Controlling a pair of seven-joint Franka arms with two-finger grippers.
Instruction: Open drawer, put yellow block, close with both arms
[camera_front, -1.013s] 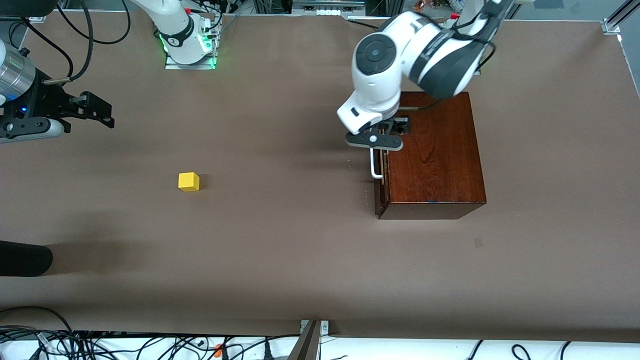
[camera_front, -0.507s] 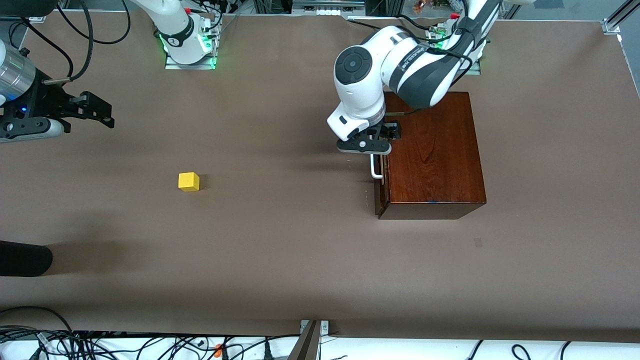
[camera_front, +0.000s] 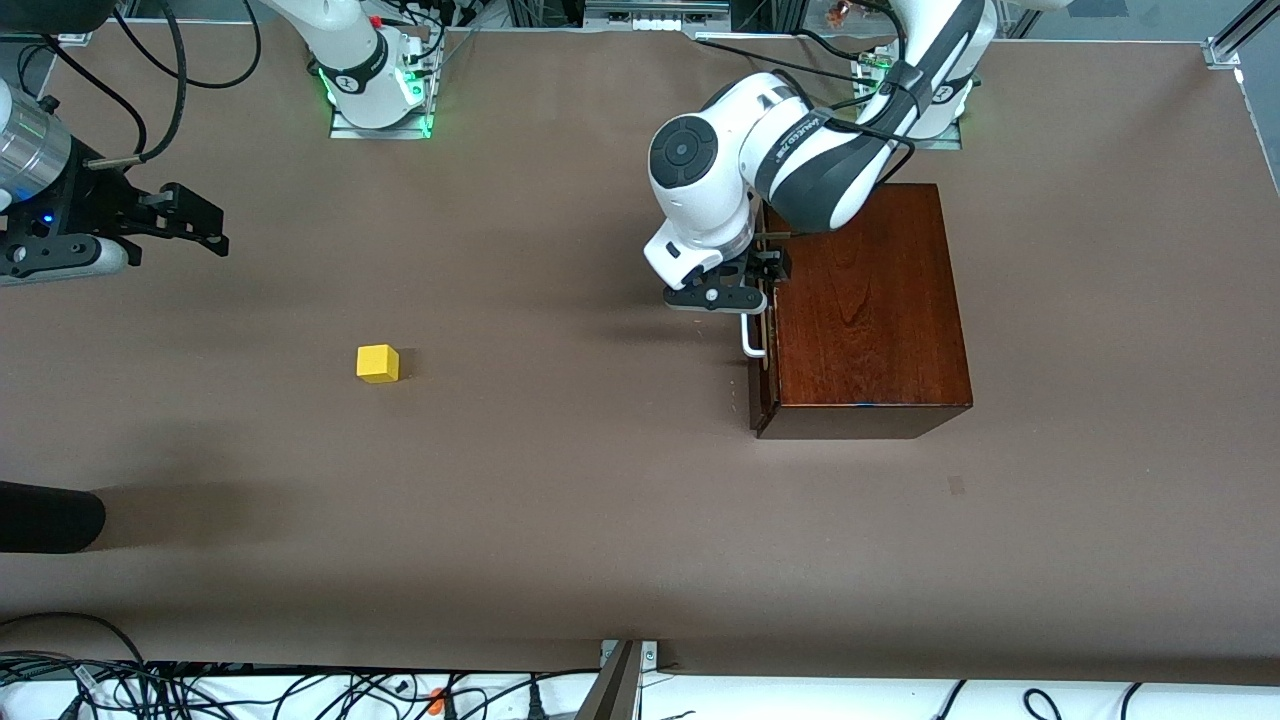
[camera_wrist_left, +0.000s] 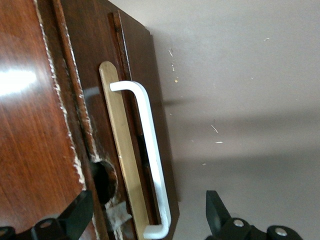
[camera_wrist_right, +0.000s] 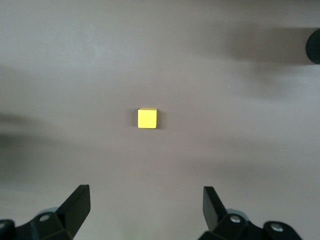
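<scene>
White handle of the shut drawer now lies between the spread fingers of the left claw, which has lowered. Right claw waits released; yellow block sits mid-counter.

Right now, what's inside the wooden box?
Can't tell. The drawer is nearly shut, so its inside is covered. Only its white handle shows, between the open left gripper's fingers. The yellow block sits out on the table.
</scene>
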